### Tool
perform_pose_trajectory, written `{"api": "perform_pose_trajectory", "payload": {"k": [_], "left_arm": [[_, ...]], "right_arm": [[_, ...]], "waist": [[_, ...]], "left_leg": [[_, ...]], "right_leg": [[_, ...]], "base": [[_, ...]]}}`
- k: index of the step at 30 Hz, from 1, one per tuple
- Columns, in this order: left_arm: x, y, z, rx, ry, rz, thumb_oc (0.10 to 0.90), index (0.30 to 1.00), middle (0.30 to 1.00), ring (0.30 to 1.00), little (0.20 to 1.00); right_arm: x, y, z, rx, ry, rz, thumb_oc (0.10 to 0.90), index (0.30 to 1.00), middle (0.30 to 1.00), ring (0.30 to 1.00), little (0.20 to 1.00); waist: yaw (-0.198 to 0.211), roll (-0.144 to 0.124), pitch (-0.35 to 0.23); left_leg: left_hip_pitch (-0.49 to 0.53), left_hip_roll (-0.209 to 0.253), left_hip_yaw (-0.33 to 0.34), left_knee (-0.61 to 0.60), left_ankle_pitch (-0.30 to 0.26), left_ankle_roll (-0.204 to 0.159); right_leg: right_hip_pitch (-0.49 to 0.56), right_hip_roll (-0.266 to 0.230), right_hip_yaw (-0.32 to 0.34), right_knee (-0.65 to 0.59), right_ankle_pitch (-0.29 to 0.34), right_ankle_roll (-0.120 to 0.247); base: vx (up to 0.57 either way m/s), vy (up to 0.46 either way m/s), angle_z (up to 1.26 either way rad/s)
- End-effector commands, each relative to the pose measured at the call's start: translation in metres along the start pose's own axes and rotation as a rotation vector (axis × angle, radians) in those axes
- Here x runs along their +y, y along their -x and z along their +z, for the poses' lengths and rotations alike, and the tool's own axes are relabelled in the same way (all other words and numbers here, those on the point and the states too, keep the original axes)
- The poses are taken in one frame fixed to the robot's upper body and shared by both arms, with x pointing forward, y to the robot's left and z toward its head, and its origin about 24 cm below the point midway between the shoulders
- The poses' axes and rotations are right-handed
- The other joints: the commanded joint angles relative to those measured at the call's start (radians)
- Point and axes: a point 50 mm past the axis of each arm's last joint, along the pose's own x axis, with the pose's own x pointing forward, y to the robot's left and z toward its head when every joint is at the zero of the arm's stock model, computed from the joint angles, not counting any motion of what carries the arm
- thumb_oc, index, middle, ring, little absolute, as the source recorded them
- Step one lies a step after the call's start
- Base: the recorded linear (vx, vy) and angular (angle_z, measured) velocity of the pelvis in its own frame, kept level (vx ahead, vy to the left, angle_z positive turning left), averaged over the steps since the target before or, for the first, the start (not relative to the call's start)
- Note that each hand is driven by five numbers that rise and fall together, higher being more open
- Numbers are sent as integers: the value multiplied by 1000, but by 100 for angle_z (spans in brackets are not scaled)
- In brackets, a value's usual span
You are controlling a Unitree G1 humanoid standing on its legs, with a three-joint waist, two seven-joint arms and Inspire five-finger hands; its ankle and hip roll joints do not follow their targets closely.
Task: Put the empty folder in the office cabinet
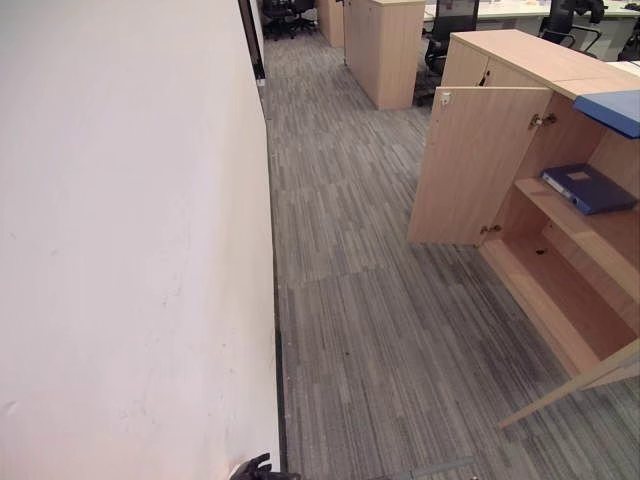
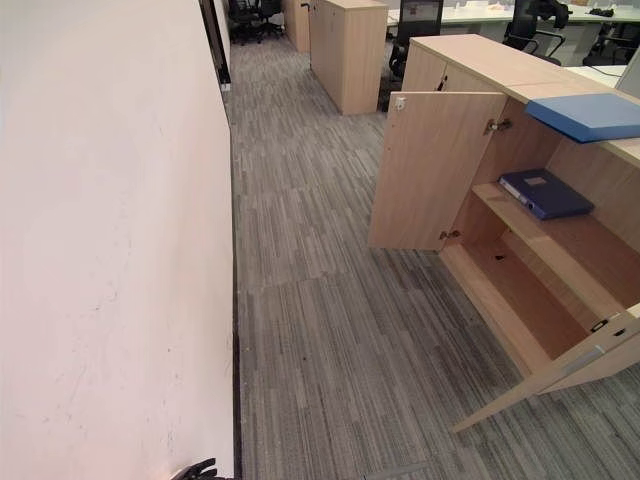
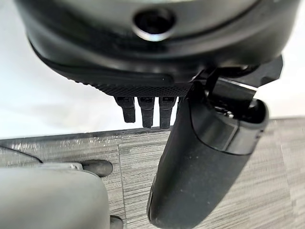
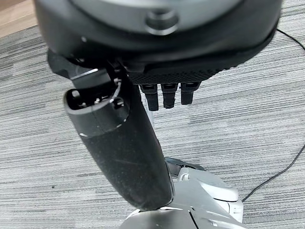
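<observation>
carpeted office aisle; open cabinet, blue folder shelved. left hand, right hand: fingers straight, empty. risk: clipping cabinet door.

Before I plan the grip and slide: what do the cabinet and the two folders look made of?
Cabinet: light wood-look board with faint grain, probably matte laminate. Dark blue folder on its upper shelf: smooth stiff cover, likely plastic-coated board, with a pale label. Lighter blue folder on the cabinet top: flat, matte, material unclear.

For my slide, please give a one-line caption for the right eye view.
Open office cabinet with a dark blue folder on its upper shelf, beside a grey carpeted aisle.
</observation>
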Motion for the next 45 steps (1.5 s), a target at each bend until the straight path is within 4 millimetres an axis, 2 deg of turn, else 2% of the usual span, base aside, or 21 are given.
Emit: {"api": "perform_pose_trajectory", "payload": {"k": [1,7,14,19,20,22,24,25,27,29,30,32,33,34,36,37,39,40,42,43,45], "left_arm": [[30,6,-30,92,-83,84,800,900,900,900,900],[28,6,-31,103,-107,60,800,900,900,900,900],[28,6,-32,122,-189,60,800,900,900,900,900],[34,6,-30,140,-155,91,800,900,900,900,900],[35,5,-27,136,-138,96,800,900,900,900,900],[34,2,-14,93,-106,96,800,900,900,900,900],[33,1,-7,68,-101,97,800,900,900,900,900],[32,0,-1,51,-104,103,800,900,900,900,900],[33,1,-2,47,-73,119,800,900,900,900,900],[35,2,-10,68,-23,130,800,900,900,900,900],[38,4,-18,86,37,146,800,900,900,900,900],[43,6,-26,108,98,176,800,900,900,900,900],[45,8,-31,119,156,196,800,900,900,900,900],[47,8,-34,126,174,203,800,900,900,900,900],[48,10,-42,147,194,217,800,900,900,900,900],[49,13,-52,177,213,225,800,900,900,900,900],[50,15,-58,189,226,235,800,900,900,900,900],[54,17,-62,202,240,241,800,900,900,900,900],[56,16,-59,189,243,247,800,900,900,900,900],[56,16,-59,189,243,247,800,900,900,900,900],[58,15,-55,174,238,248,800,900,900,900,900]], "right_arm": [[-4,-1,10,-12,35,8,800,900,900,900,900],[-5,-1,4,16,-9,15,800,900,900,900,900],[-5,-1,5,27,24,6,800,900,900,900,900],[-2,-2,8,36,54,19,800,900,900,900,900],[-2,-2,10,33,55,18,800,900,900,900,900],[-3,-2,12,28,66,12,800,900,900,900,900],[-5,-2,13,24,73,8,800,900,900,900,900],[-7,-2,16,18,87,1,800,900,900,900,900],[-12,-2,20,5,103,-18,800,900,900,900,900],[-15,-2,20,3,103,-26,800,900,900,900,900],[-16,-2,17,8,107,-29,800,900,900,900,900],[-18,-1,13,20,110,-36,800,900,900,900,900],[-17,-1,8,32,111,-34,800,900,900,900,900],[-17,-1,5,39,110,-34,800,900,900,900,900],[-14,0,-2,64,121,-26,800,900,900,900,900],[-10,0,-10,87,133,-12,800,900,900,900,900],[-8,1,-15,106,145,0,800,900,900,900,900],[-6,1,-20,122,133,11,800,900,900,900,900],[-6,1,-20,124,122,9,800,900,900,900,900],[-6,1,-20,124,122,10,800,900,900,900,900],[-6,1,-17,113,110,12,800,900,900,900,900]], "waist": [[-4,-39,-15],[-6,-40,-17],[-11,-41,-13],[-9,-56,11],[-10,-64,21],[-4,-91,55],[4,-105,75],[14,-116,100],[23,-118,114],[38,-120,109],[51,-116,103],[66,-98,100],[80,-88,100],[90,-83,100],[102,-75,93],[112,-63,65],[119,-57,39],[128,-64,8],[126,-69,-10],[127,-70,-10],[126,-73,-27]], "left_leg": [[-32,-94,-85,-30,-35,26],[-28,-94,-86,-30,-38,24],[-24,-91,-85,-30,-44,26],[-19,-67,-76,-25,-46,27],[-42,-62,-67,19,-63,25],[-120,-54,-35,185,-109,6],[-212,-45,-12,350,-121,-3],[-303,-37,-10,507,-85,3],[-421,-32,-13,612,-29,22],[-452,-50,-29,535,-27,27],[-453,-46,-41,422,11,11],[-455,-23,-52,211,135,-24],[-479,-14,-46,76,165,-37],[-472,-14,-46,19,181,-42],[-470,-9,-44,-19,210,-54],[-444,-2,-51,-30,235,-56],[-425,-4,-56,-30,259,-58],[-383,-25,-32,-30,239,-34],[-357,-50,-17,-30,211,-16],[-356,-51,-16,-30,210,-16],[-330,-84,-5,-30,181,6]], "right_leg": [[28,12,65,0,-76,88],[32,12,64,0,-80,88],[34,14,65,0,-84,85],[8,25,70,49,-106,70],[-3,25,74,69,-114,67],[-16,23,68,116,-136,53],[-11,16,61,130,-149,41],[-1,15,57,132,-153,28],[5,21,51,125,-158,17],[23,19,58,105,-160,22],[43,25,63,89,-171,26],[80,39,70,66,-185,25],[117,46,82,49,-195,25],[137,46,93,42,-199,25],[171,46,118,35,-213,28],[195,42,138,30,-229,34],[203,20,142,37,-247,44],[206,-41,136,64,-244,85],[187,-86,135,114,-200,116],[187,-87,136,115,-200,117],[170,-133,136,174,-133,147]], "base": [[0,0,0],[0,0,0],[11,-13,0],[35,-79,-1],[-2,-172,-6],[-7,-172,-12],[3,-162,10],[4,-197,26],[61,-154,8],[193,-27,-18],[282,32,-27],[352,65,-34],[398,87,-15],[393,103,-3],[403,149,-26],[512,232,-61],[569,339,-81],[615,428,-57],[409,309,-22],[225,189,-31],[303,271,-36]]}}
